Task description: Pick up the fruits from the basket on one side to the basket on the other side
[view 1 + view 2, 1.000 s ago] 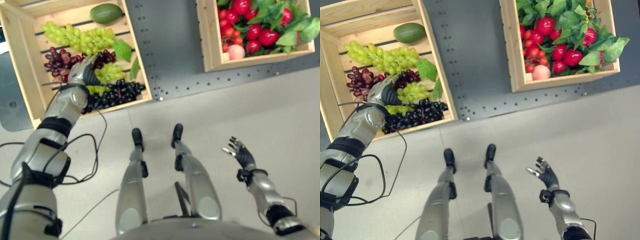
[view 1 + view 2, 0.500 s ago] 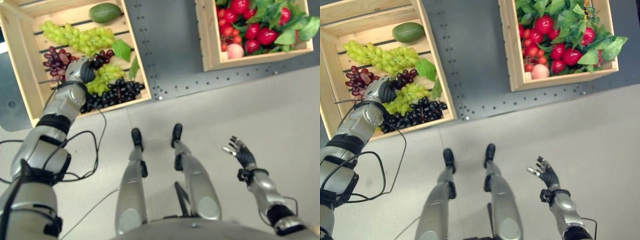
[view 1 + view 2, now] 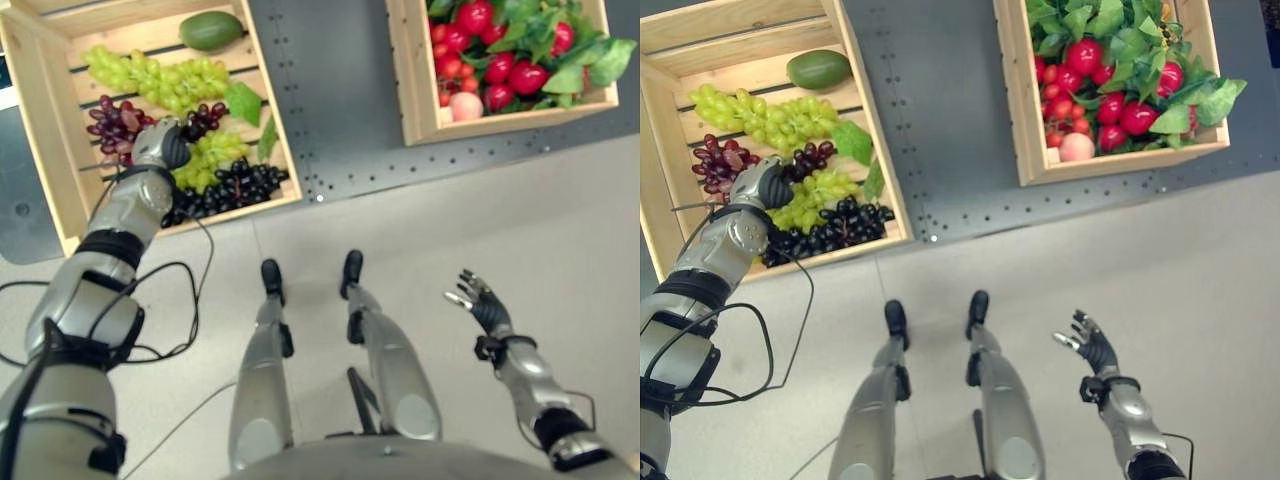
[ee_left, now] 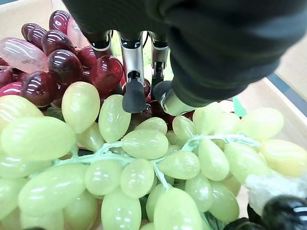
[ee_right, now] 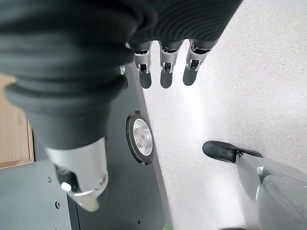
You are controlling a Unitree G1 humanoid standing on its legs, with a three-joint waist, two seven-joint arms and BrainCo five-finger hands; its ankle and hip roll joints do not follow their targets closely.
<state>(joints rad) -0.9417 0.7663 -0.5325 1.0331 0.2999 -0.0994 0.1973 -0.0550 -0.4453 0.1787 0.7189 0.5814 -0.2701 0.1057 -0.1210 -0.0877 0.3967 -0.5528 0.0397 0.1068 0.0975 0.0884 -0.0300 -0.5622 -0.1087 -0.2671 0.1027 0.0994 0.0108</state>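
Note:
The left wooden crate [image 3: 38, 150] holds green grapes, red grapes [image 3: 112, 118], black grapes [image 3: 232, 186] and a green mango [image 3: 210, 29]. My left hand [image 3: 160, 148] is down in this crate on the small green grape bunch [image 3: 216, 148]. In the left wrist view its fingers [image 4: 134, 93] and thumb are curled and pinch at the top of that bunch [image 4: 139, 158], where it meets the red grapes [image 4: 64, 64]. The right crate [image 3: 414, 95] holds red fruits [image 3: 500, 72], a peach [image 3: 465, 105] and leaves. My right hand [image 3: 482, 306] hangs open, high over the floor at about table-top height, far from both crates.
Both crates stand on a dark grey perforated platform [image 3: 330, 90], a gap of it between them. Its edge meets the light floor [image 3: 560, 230] in front. A long green grape bunch [image 3: 150, 72] lies at the back of the left crate.
The left hand's fingers have curled in over the small green bunch and the hand has shifted slightly back in the crate. The right hand has stayed put.

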